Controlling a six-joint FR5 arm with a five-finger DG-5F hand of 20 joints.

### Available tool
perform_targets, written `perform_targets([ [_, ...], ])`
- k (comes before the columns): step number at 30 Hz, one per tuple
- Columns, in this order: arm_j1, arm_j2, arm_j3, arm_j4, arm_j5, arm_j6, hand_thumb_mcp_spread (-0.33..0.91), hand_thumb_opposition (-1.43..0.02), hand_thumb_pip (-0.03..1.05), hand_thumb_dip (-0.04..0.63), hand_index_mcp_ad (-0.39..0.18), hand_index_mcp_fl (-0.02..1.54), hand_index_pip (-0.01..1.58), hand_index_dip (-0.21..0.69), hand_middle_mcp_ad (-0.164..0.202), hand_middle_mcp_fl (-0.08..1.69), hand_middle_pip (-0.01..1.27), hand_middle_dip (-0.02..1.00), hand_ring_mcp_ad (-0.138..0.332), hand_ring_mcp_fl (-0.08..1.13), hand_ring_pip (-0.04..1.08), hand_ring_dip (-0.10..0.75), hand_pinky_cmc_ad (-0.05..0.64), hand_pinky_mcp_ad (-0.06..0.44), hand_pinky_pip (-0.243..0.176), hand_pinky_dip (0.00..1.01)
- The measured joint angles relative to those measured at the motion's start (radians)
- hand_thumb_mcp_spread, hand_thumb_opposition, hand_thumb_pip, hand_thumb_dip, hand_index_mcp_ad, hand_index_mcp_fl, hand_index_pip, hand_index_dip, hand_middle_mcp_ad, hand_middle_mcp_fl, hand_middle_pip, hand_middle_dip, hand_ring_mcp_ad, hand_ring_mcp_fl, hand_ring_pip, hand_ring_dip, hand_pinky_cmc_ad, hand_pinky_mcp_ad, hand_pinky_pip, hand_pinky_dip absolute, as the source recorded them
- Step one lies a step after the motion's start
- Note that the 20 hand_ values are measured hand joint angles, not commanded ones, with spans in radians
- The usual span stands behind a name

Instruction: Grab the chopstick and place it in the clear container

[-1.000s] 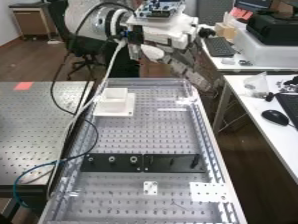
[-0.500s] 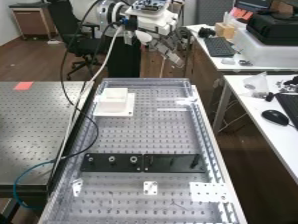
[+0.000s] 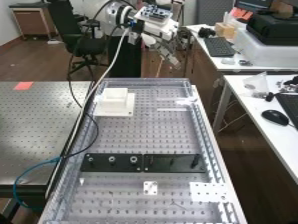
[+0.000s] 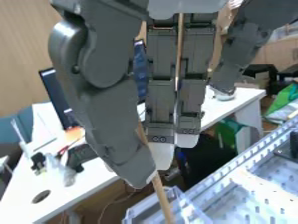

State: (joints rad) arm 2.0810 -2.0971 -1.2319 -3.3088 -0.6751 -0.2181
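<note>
We see the hand [image 3: 163, 50] raised beyond the far end of the bench [image 3: 149, 135], closed narrowly on the chopstick [image 4: 162, 198], which runs between thumb and fingers, slanting, with a length projecting past the tips. We judge the grasp complete; the placing, with lowering and release, remains. The container [image 4: 141, 207] we take to be the clear-walled one at the bench's far end. In the wrist view the chopstick crosses it in line of sight, but we cannot tell whether the stick's end lies over it or touches it.

Edges: the container's upright wall is what the projecting end must clear, so we would lower only once it is inside. To the left on the bench stands the white block [image 3: 114, 101]; to the right, apart from the bench, lies the desk [image 3: 256, 86]. Between hand and bench we see open air, ample, we judge, for a small correction.
</note>
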Motion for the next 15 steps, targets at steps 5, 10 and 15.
perform_targets([
  [5,-0.012,-0.065,0.083,-0.095,-0.039,0.025,0.69,-1.13,0.5,0.269,-0.182,1.16,0.76,0.124,0.063,1.25,0.42,0.63,0.031,0.96,0.1,0.459,0.48,0.298,0.113,0.28],
  [10,-0.028,-0.13,0.154,-0.185,-0.073,0.051,0.69,-1.13,0.5,0.269,-0.182,1.16,0.76,0.124,0.063,1.25,0.42,0.63,0.037,0.96,0.1,0.459,0.48,0.295,0.113,0.28],
  [15,-0.044,-0.189,0.22,-0.269,-0.099,0.068,0.69,-1.13,0.5,0.269,-0.182,1.16,0.75,0.124,0.063,1.25,0.42,0.63,0.037,0.95,0.1,0.459,0.478,0.298,0.113,0.29],
])
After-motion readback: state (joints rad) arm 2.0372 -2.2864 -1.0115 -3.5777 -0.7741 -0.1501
